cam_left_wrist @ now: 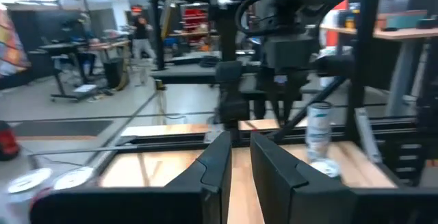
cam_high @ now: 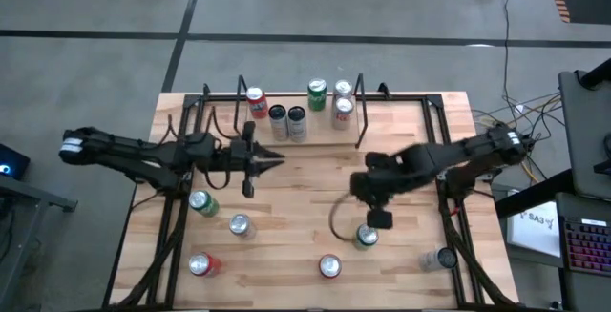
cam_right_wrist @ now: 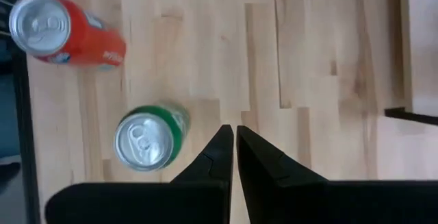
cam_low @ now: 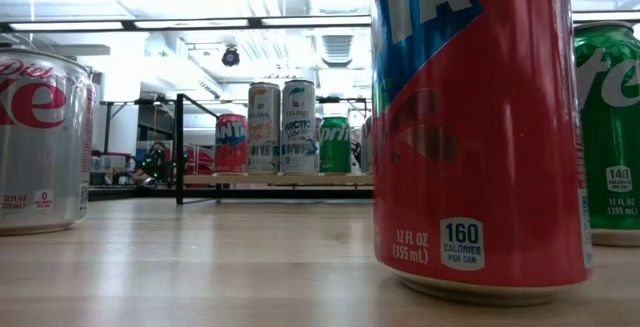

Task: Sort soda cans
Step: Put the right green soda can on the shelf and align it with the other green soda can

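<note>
Your right hand (cam_high: pixel 380 219) hangs over the near half of the wooden bench (cam_high: pixel 420 131), fingers pressed together on nothing. A green can (cam_high: pixel 366 238) stands upright just beside it, on the near side, apart from the fingertips; in the right wrist view the same green can (cam_right_wrist: pixel 147 136) sits next to the closed fingers (cam_right_wrist: pixel 217 150), with a red can (cam_right_wrist: pixel 63 31) a little farther off.

Your left hand (cam_high: pixel 272 159) reaches toward the bench's middle, its fingers nearly together and empty. The nearest cans to it are the back-row group: a red can (cam_high: pixel 257 103), two pale cans with dark lids (cam_high: pixel 278 121) and (cam_high: pixel 297 123), a green can (cam_high: pixel 317 95) and two silver cans (cam_high: pixel 342 113), all upright along the far edge.

On the near half you also have a green can (cam_high: pixel 202 202), a silver can (cam_high: pixel 239 224), a red can (cam_high: pixel 201 265), another red can (cam_high: pixel 329 267) and a pale can (cam_high: pixel 444 259) at the right rail.
</note>
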